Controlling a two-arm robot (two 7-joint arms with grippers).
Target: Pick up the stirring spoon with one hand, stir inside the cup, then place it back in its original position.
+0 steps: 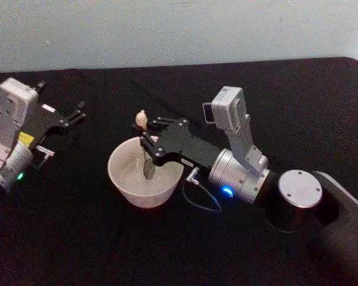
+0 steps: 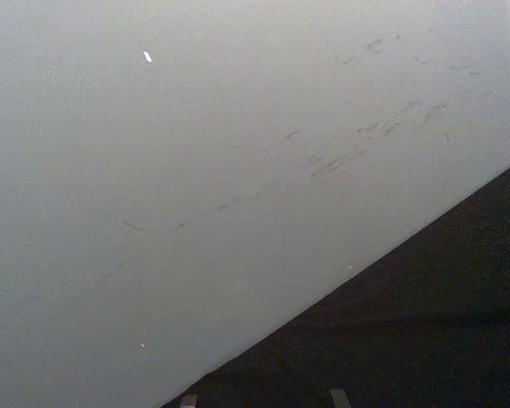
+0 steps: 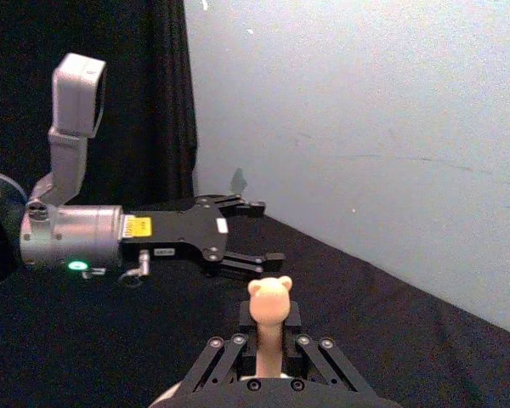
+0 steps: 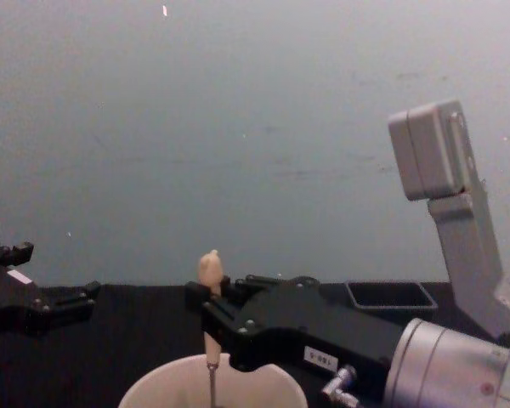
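Table (image 1: 77,238) black, wall (image 1: 167,30) pale, right end effector (image 1: 145,139) gripping stirring spoon (image 1: 141,119) in cup (image 1: 144,199)

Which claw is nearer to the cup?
Right. The right claw sits over the cup, holding the stirring spoon in it; the left claw hangs open well off to the cup's left.

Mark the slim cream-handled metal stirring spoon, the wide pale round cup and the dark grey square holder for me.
cream-handled stirring spoon (image 1: 141,118), head view, knobbed top of its handle.
wide pale round cup (image 1: 144,198), head view, near outer wall.
dark grey square holder (image 4: 393,312), chest view, near wall.
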